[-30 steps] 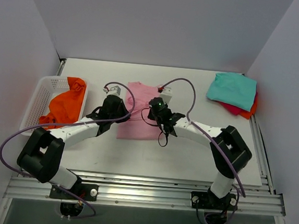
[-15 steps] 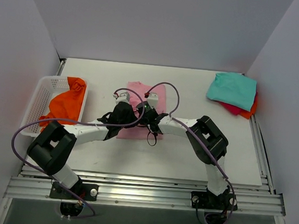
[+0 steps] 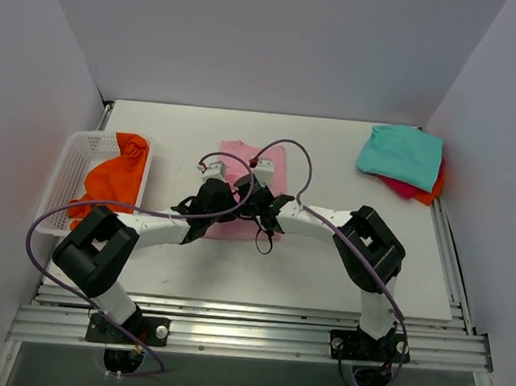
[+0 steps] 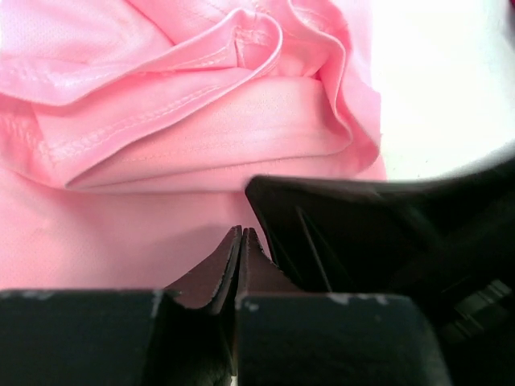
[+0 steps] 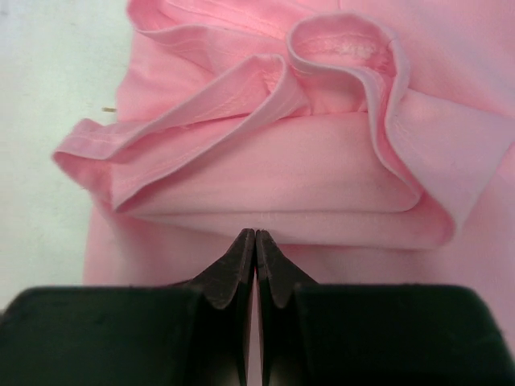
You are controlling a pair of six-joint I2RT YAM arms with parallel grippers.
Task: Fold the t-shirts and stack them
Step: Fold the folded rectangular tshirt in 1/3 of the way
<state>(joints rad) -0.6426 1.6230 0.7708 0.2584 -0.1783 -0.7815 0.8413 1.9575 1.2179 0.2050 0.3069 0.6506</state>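
A light pink t-shirt (image 3: pixel 265 162) lies flat in the middle of the table, with a bunched fold of its hem showing in both wrist views (image 4: pixel 161 145) (image 5: pixel 322 185). My left gripper (image 3: pixel 228 203) (image 4: pixel 241 233) is shut, its tips empty above the pink cloth. My right gripper (image 3: pixel 245 196) (image 5: pixel 255 235) is shut and empty just short of the same fold, close beside the left one. The right gripper's black body (image 4: pixel 362 241) fills the right side of the left wrist view. A folded teal t-shirt (image 3: pixel 401 156) lies on a red one (image 3: pixel 403 189) at the far right. An orange t-shirt (image 3: pixel 114 180) hangs in the basket.
A white mesh basket (image 3: pixel 65 181) stands at the left edge of the table. Grey walls close in the left, back and right sides. Purple cables (image 3: pixel 285 146) loop above both wrists. A metal rail (image 3: pixel 247 323) runs along the near edge.
Both grippers have drawn in from the shirt's left and right edges to meet near its middle. The left jaws have closed. Little has moved over the last half second.
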